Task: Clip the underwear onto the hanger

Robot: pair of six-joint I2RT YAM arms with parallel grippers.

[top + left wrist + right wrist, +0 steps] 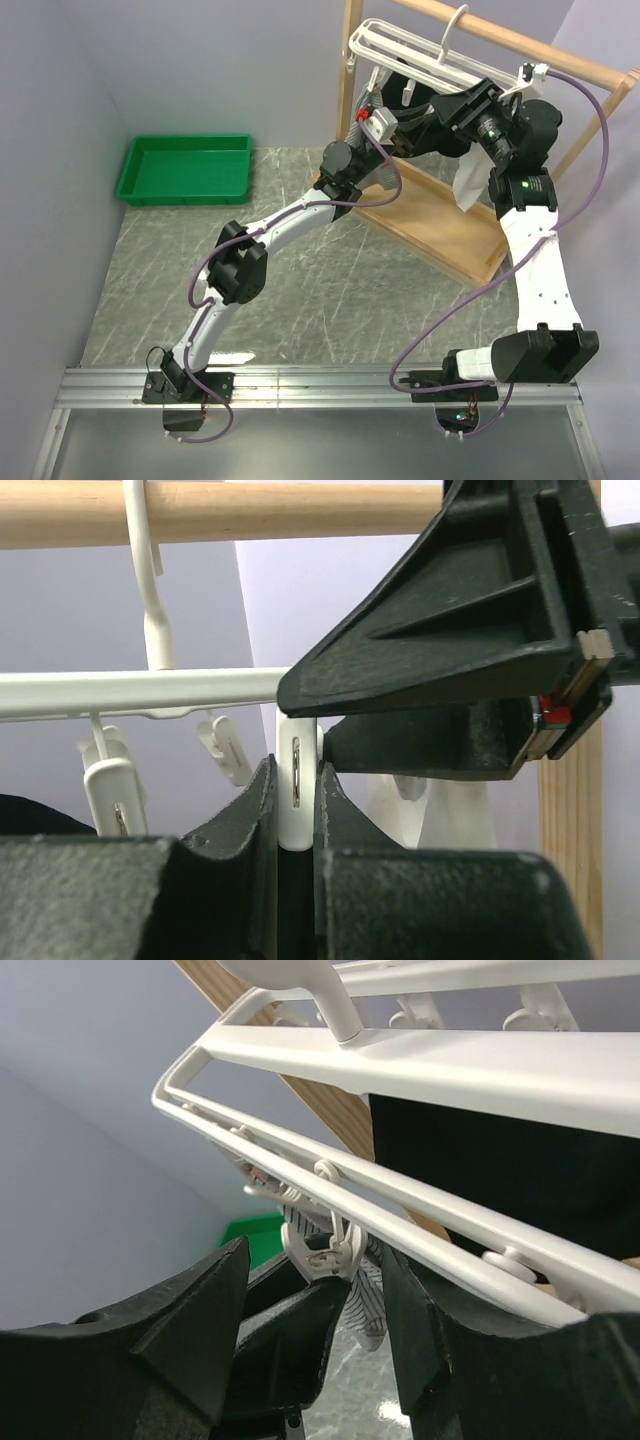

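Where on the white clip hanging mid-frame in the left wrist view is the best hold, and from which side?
Pinch the clip across its two flat faces, coming edge-on from below the hanger bar: it hangs upright, thin edge forward, faces exposed either side.

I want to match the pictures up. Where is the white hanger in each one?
Top external: the hanger hangs at the top, right of centre.
Left wrist: the hanger bar crosses the left middle; the left gripper pinches one clip.
Right wrist: the hanger fills the upper right.
Shared landmark: the wooden rack it hangs from.
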